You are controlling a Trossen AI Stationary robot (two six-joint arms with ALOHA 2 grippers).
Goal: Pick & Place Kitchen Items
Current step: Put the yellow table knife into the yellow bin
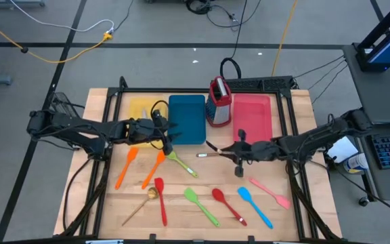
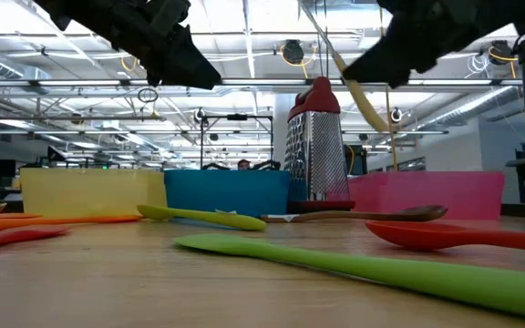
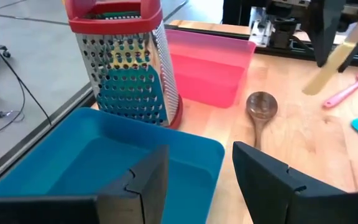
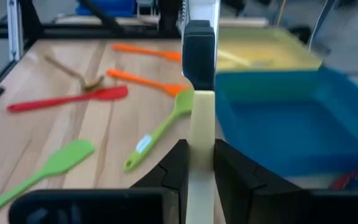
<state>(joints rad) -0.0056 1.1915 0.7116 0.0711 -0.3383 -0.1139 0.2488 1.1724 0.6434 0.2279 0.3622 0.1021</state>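
Note:
Several slim utensils lie flat on the wooden table: two orange spatulas (image 1: 124, 168) (image 1: 153, 169), a lime one (image 1: 181, 164), a red one (image 1: 161, 200), a gold spoon (image 1: 141, 203), and green (image 1: 200, 205), red (image 1: 227, 205), blue (image 1: 254, 207) and pink (image 1: 269, 192) ones. A dark wooden spoon (image 3: 261, 107) lies near the pink tray. My right gripper (image 1: 237, 154) (image 4: 201, 152), mid-table, is shut on a cream-handled utensil (image 2: 363, 100). My left gripper (image 1: 166, 139) (image 3: 197, 162) hovers open over the blue tray's (image 3: 73, 155) left edge. My right gripper pinches the cream handle (image 4: 202, 118) between its two fingers, and the handle runs out forward along them. The utensil is lifted clear of the table and hangs tilted below the gripper (image 2: 408, 46).
Yellow (image 1: 141, 108), blue (image 1: 187, 118) and pink (image 1: 252, 114) trays stand in a row along the far side. A metal box grater with a red top (image 1: 219, 102) stands upright between the blue and pink trays. Bare wood shows between the gripper area and the near row of utensils.

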